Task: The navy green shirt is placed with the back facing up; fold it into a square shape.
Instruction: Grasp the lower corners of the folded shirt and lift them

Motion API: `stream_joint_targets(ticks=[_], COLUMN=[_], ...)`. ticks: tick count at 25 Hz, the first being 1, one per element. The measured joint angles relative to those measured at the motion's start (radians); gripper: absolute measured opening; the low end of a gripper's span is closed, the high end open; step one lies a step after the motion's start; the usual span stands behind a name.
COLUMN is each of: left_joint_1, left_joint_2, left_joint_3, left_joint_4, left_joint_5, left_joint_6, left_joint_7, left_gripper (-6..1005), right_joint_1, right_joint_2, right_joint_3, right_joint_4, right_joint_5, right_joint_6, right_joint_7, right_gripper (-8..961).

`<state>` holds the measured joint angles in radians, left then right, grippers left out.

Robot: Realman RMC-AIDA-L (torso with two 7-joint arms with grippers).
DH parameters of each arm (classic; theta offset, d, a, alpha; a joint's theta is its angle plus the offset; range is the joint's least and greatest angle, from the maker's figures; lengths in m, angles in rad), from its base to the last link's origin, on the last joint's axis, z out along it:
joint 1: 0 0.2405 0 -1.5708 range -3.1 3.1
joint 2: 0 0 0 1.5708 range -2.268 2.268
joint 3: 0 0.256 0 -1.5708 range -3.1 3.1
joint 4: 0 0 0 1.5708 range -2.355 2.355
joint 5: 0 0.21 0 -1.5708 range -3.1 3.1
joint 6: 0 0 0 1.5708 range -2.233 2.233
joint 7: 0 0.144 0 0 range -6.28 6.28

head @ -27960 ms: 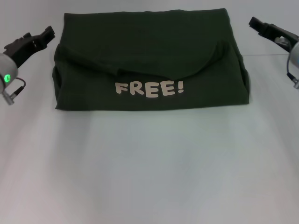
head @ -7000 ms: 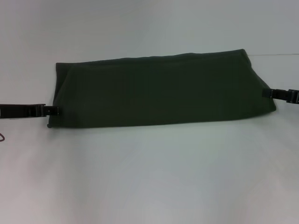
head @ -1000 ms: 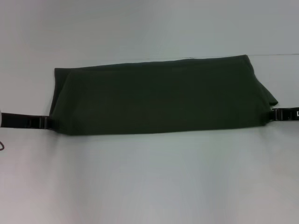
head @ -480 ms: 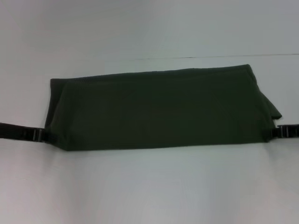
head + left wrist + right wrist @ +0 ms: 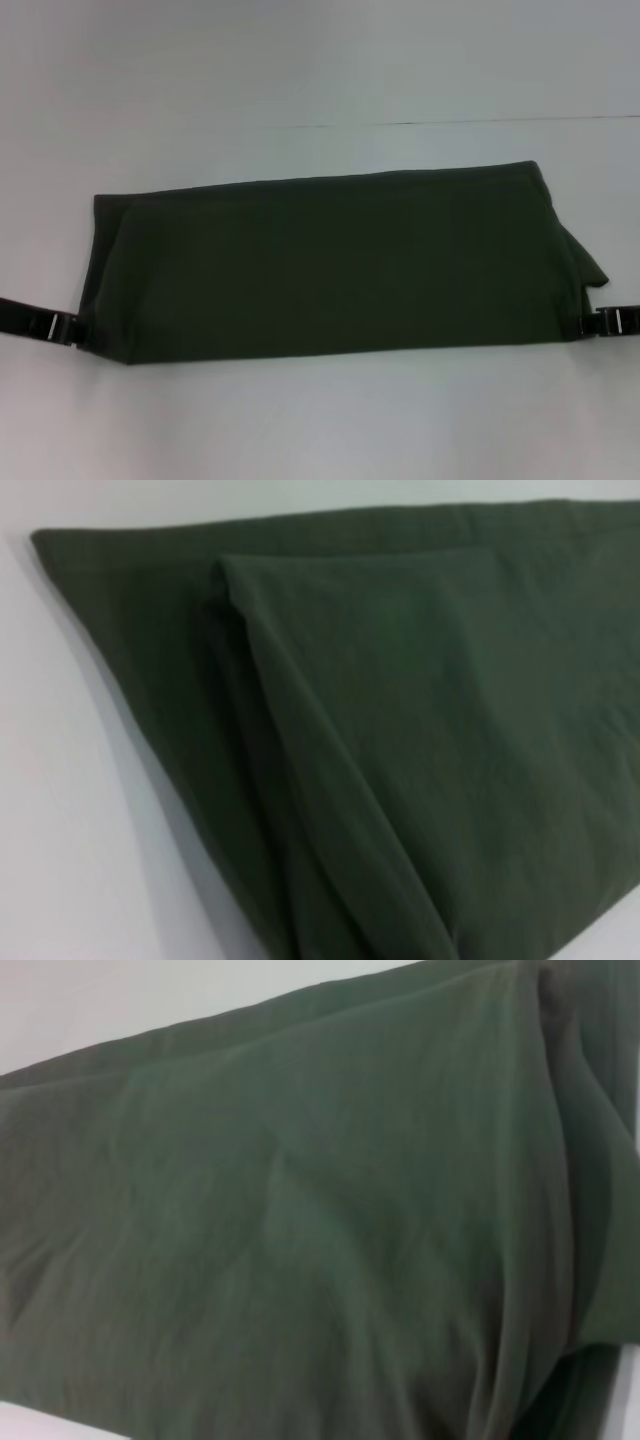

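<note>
In the head view the navy green shirt [image 5: 335, 265] lies folded into a long, wide band across the middle of the white table [image 5: 320, 430], its plain side up, with no lettering showing. The left gripper [image 5: 68, 330] meets the band's near-left corner and the right gripper [image 5: 590, 322] its near-right corner. Each claw is at the cloth's edge, clenched on the fabric. A thin dark line [image 5: 450, 123] crosses the table beyond the shirt.

The left wrist view shows more closely what the head view also shows: the shirt [image 5: 400, 740] has stacked layers at its left end, an upper fold lying over a lower one, with white table beside it.

The right wrist view is filled by the shirt [image 5: 300, 1230], gently creased, with a lapped edge at one side. No print or label is readable in any view.
</note>
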<state>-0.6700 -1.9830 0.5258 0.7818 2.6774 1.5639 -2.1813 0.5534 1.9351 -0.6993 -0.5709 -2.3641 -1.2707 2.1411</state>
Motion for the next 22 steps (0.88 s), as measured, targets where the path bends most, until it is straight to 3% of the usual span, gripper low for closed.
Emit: stream_joint_targets(ticks=[8, 22], left_joint_1=[-0.005, -0.015], left_joint_2=[0.005, 0.006], left_joint_3=[-0.010, -0.002], left_joint_4=[0.014, 0.014], left_joint_5=[0.047, 0.070], left_joint_6=[0.057, 0.037], left_joint_7=[0.000, -0.034], left_gripper=[7, 7], right_joint_1=[-0.022, -0.047], right_joint_2=[0.005, 0.008], right_joint_3=[0.003, 0.056], right_joint_4=[-0.003, -0.012], right_joint_5=[0.002, -0.003], right_joint_6=[-0.052, -0.081], right_joint_7=[-0.001, 0.007], right_gripper=[99, 143])
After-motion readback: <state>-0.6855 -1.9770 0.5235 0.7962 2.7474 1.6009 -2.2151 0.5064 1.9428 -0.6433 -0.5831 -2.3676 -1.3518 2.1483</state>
